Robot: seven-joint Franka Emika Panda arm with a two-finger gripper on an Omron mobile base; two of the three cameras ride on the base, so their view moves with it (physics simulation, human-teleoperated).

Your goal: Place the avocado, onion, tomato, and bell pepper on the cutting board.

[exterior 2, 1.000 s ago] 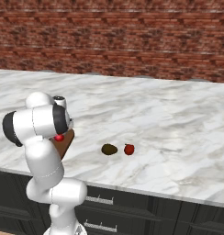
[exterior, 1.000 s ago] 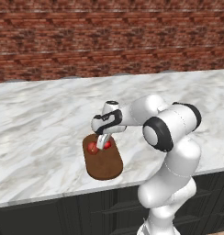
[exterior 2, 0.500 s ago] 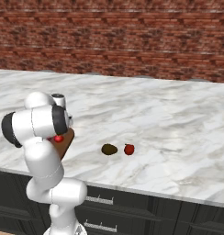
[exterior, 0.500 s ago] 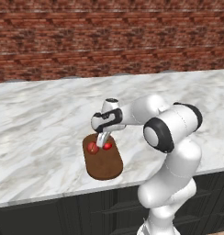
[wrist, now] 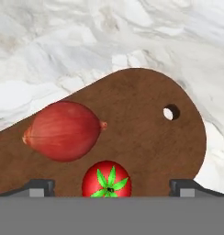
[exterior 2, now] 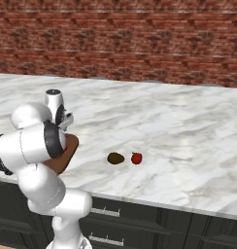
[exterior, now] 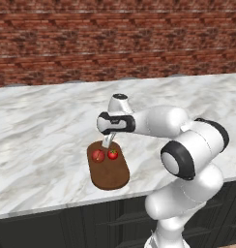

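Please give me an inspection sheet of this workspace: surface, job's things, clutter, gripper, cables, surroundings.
Surface: white marble counter.
Job's things: onion and tomato lie side by side on the cutting board; avocado and bell pepper lie on the counter, off the board.
Clutter: nothing seen.
Gripper: gripper open above the board, holding nothing, tomato below its fingertips.
Cables: nothing seen.
Surroundings: red brick wall behind; dark cabinet fronts below.

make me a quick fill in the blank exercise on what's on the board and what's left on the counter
1. The dull pinkish-red onion and the bright red green-topped tomato lie on the dark brown wooden ____.
2. The dark olive avocado rests on the ____ counter.
3. Beside the avocado lies the glossy red bell ____.
4. The gripper above the tomato is ____.

Missing: cutting board; marble; pepper; open
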